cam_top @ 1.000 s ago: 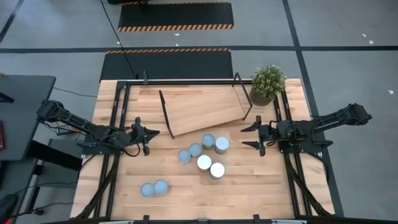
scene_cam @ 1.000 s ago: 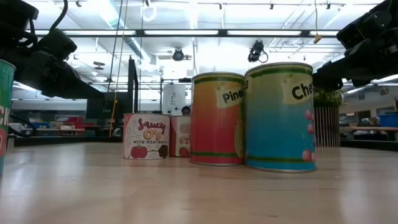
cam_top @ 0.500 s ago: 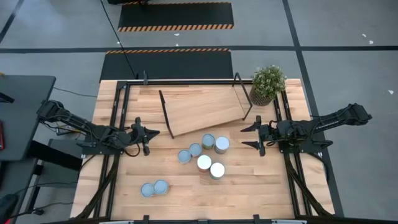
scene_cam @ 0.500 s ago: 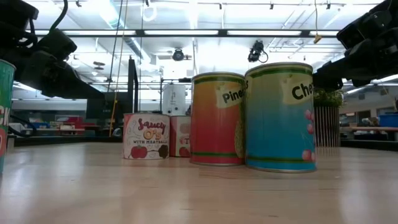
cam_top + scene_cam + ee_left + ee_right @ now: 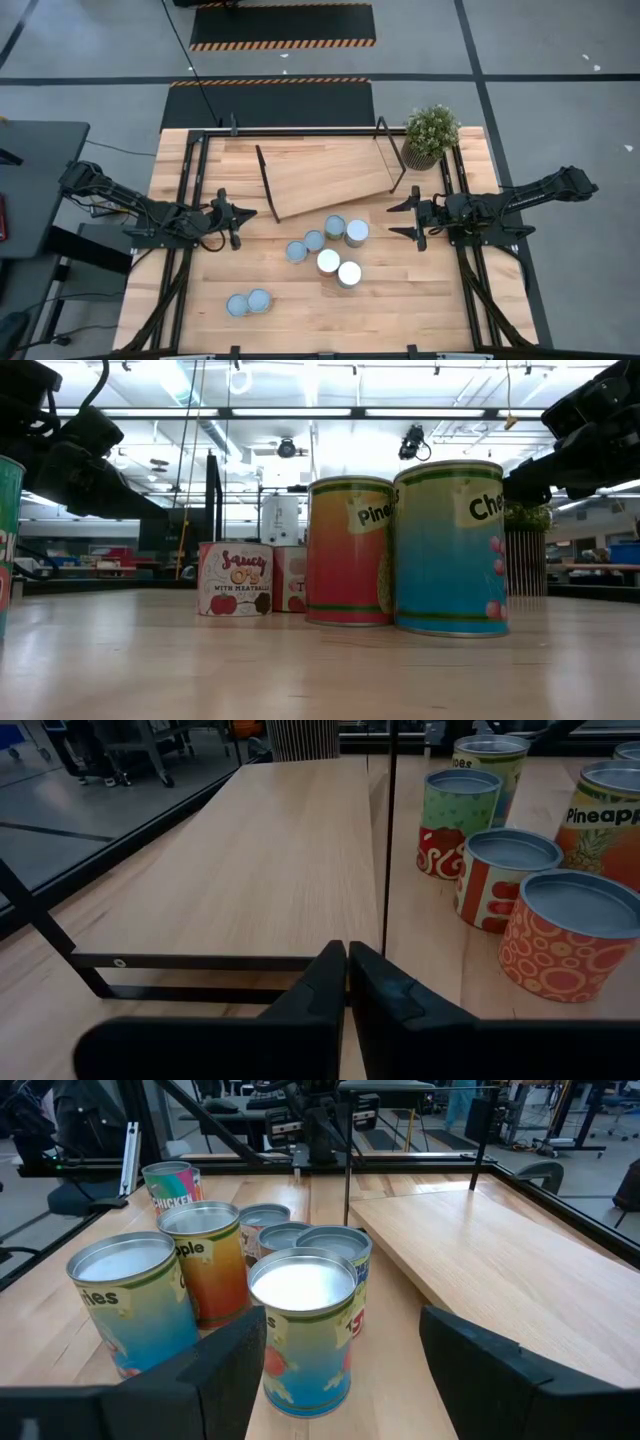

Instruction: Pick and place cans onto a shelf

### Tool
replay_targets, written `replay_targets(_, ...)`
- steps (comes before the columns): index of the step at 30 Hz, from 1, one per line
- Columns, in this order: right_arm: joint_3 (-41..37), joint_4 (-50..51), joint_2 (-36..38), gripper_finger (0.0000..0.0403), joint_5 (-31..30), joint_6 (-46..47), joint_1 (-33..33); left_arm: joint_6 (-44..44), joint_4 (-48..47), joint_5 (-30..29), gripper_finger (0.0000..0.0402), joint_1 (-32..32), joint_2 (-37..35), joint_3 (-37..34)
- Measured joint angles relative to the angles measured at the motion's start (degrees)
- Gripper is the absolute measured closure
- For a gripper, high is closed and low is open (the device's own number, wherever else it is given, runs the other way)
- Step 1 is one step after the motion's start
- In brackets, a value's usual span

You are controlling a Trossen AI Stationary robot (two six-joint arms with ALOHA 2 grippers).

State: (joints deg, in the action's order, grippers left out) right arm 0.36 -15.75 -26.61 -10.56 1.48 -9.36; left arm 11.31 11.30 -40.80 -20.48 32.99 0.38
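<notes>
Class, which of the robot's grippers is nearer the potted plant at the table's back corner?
The right gripper. It sits just in front of the potted plant, while the left gripper waits across the table beyond the shelf.

Robotics lab: striped floor tape (image 5: 282, 44), strip lights (image 5: 330, 412), cluttered workbenches (image 5: 95, 555).

Left gripper (image 5: 240, 222) closed (fingers pressed together), right gripper (image 5: 405, 218) spread wide, both arms low

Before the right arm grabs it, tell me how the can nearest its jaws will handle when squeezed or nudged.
That can looks like a rigid metal tin, so it should resist squeezing. Its glossy label may be a little slippery. It stands upright on a flat base, so a low push likely slides it; a high one may tip it, and then it would roll.
</notes>
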Motion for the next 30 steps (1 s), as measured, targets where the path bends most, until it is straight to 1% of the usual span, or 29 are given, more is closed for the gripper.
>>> replay_targets(22, 0.00, -0.23, 0.00, 0.0133, 0.00, 0.01, 0.02, -0.03, 0.01, 0.00, 0.0377, 0.00, -0.01, 0.01)
replay_targets(27, 0.01, -7.45, -0.05, 0.0133, -1.92, -0.40, 0.46, -0.04, 0.00, 0.00, 0.0377, 0.00, -0.02, 0.02)
replay_targets(29, 0.02, -12.40, -0.28, 0.0133, -3.80, 3.09, 1.20, 0.00, -0.01, 0.00, 0.0377, -0.01, -0.02, 0.00)
replay_targets(30, 0.10, -14.85, -0.36, 0.0133, -5.08, 7.02, 1.67, -0.02, 0.01, 0.00, 0.0377, 0.01, -0.02, 0.02)
